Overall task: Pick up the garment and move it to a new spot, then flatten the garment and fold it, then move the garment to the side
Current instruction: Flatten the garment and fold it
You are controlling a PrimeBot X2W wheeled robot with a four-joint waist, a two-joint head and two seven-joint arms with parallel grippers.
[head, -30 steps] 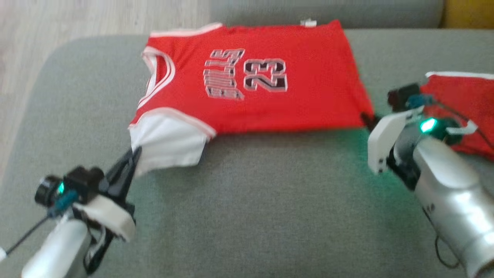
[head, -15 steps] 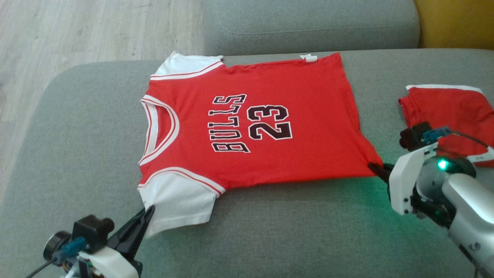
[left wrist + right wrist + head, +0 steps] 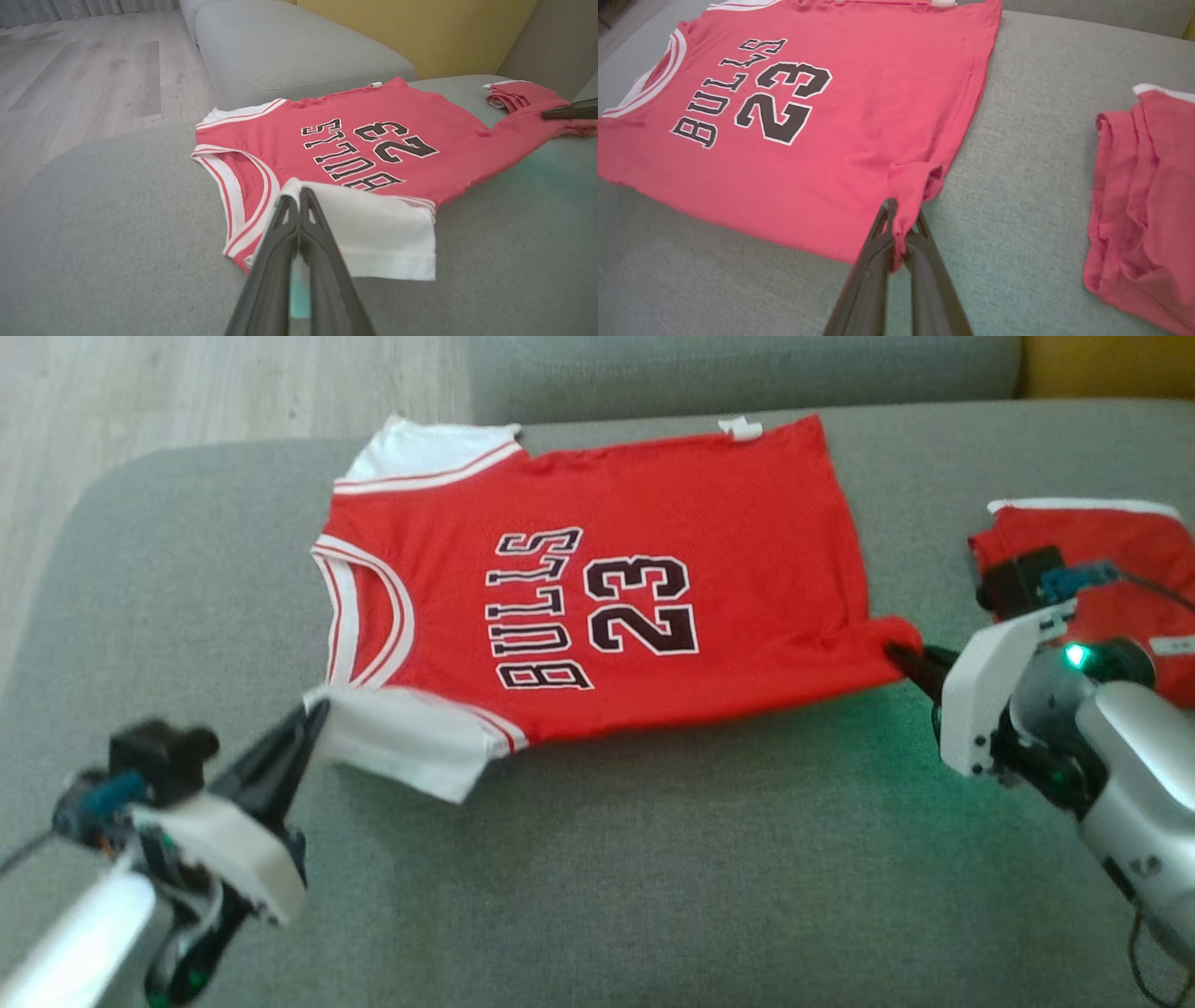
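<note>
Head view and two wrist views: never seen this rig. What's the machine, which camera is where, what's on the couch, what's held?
It is a wheeled robot with two arms. The head view comes from a camera on its head, looking down. The other two come from a camera on each wrist, looking along that arm's jaws. On the grey sofa cushion lies a red jersey with white sleeves, spread face up. The left arm has its jaws shut on the near white sleeve. The right arm has its jaws shut on the jersey's near hem corner. A second red garment lies folded to the right, apart from it.
</note>
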